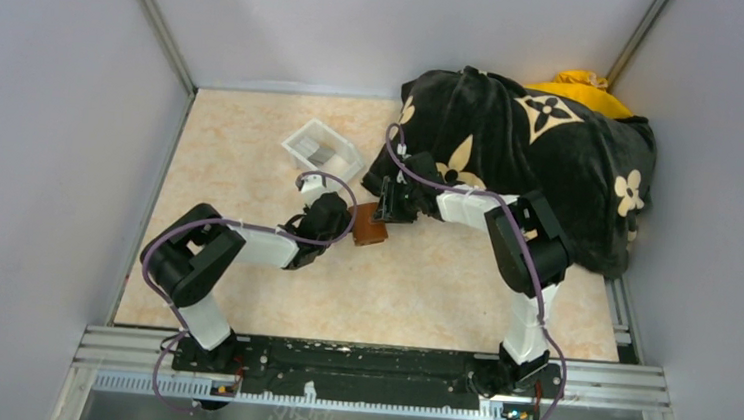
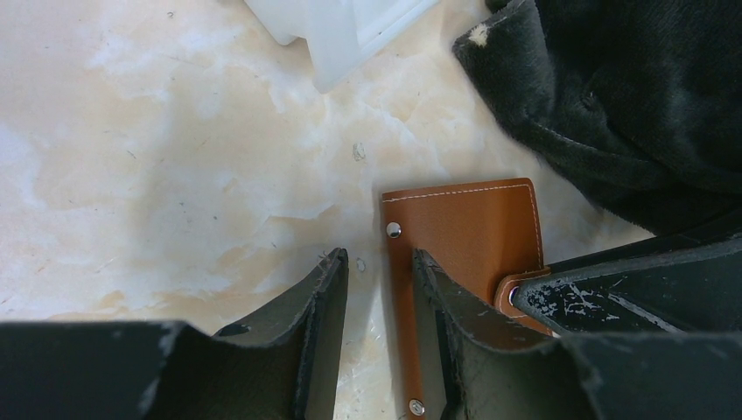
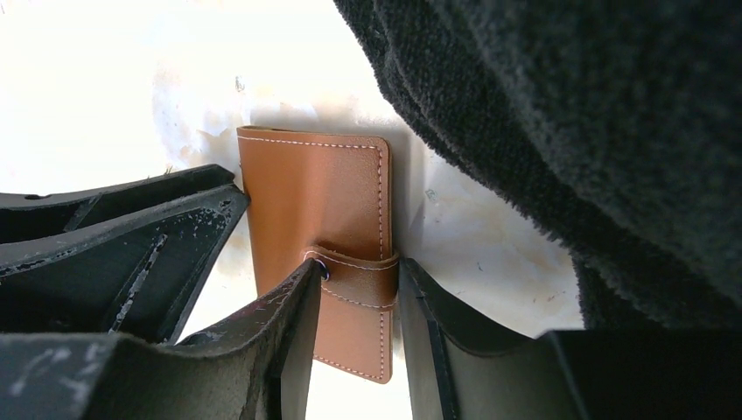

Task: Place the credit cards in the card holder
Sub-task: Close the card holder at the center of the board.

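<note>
The card holder [image 1: 370,228] is a brown leather wallet lying closed on the marble-patterned table, its strap snapped across the front. My left gripper [image 2: 378,258] is open and straddles the wallet's riveted edge [image 2: 472,232]: one finger stands on the bare table, the other on the leather. My right gripper [image 3: 359,267] comes from the opposite side and is part open across the strap of the card holder [image 3: 311,192], one finger at the snap, the other against the wallet's edge. Something greyish lies in the clear tray [image 1: 321,149]; I cannot tell whether it is the credit cards.
A black blanket [image 1: 532,162] with tan flower prints is heaped at the back right, right beside the wallet, with a yellow thing [image 1: 578,91] behind it. The clear tray's corner [image 2: 341,26] shows just beyond the left gripper. Grey walls enclose the table.
</note>
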